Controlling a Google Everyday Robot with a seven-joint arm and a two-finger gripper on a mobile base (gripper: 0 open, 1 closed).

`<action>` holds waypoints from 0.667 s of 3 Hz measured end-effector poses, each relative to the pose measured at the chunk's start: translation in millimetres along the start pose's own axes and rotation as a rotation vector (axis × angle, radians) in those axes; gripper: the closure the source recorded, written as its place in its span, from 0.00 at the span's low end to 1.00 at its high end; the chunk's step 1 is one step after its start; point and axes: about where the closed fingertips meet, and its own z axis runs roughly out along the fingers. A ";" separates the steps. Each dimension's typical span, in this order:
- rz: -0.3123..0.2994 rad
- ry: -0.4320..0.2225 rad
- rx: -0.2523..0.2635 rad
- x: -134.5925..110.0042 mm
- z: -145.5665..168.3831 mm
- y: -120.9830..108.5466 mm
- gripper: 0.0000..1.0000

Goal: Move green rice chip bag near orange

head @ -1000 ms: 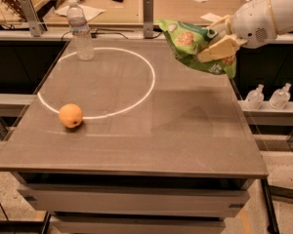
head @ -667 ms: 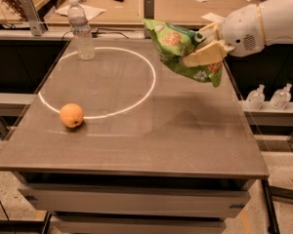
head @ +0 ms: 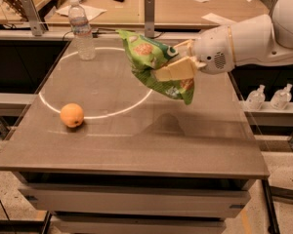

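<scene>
The hand (head: 174,61) grips the green rice chip bag (head: 144,53) above the table (head: 136,147).

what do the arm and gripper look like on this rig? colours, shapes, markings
Arm: smooth white rounded shell, ending in a bulbous wrist with a thin yellow-orange ring and a small patch of dotted holes. Gripper, above the table's right-centre at the green bag: two flat, blocky tan fingers. No cables or sleeves visible.
</scene>
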 end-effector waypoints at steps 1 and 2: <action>0.039 -0.034 -0.028 -5.4 25.2 7.0 1.00; 0.046 -0.067 -0.072 -13.5 48.5 12.6 1.00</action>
